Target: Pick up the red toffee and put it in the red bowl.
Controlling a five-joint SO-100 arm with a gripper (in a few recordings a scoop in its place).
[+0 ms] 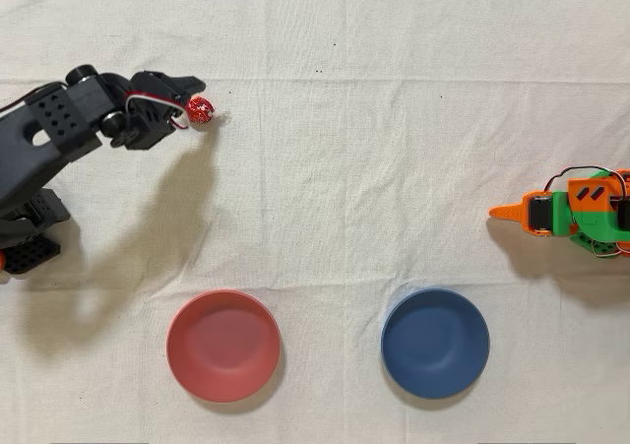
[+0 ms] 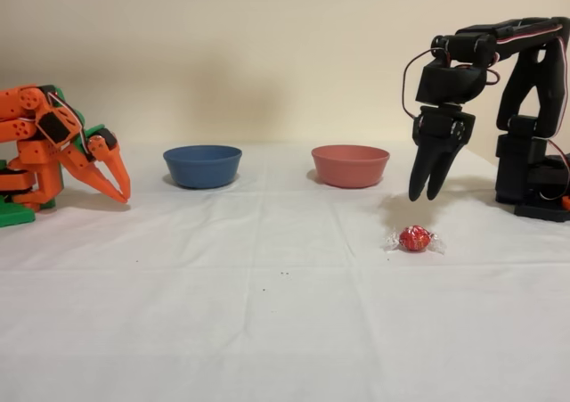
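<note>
The red toffee point(image 2: 415, 238) lies on the white cloth of the counter point(image 2: 267, 322), right under the black arm's fingers point(image 2: 417, 184) and not touching them. The fingers hang above it, pointing down, part open and with nothing held. In the fixed view the red bowl point(image 2: 350, 166) sits left of the fingers and farther back. The blue bowl point(image 2: 202, 166) is farther left. The orange arm point(image 2: 53, 152) is idle.

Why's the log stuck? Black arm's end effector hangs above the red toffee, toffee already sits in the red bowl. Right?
Not quite. The end effector hangs above the red toffee, but the fixed view shows the toffee on the cloth, outside the red bowl.
</note>
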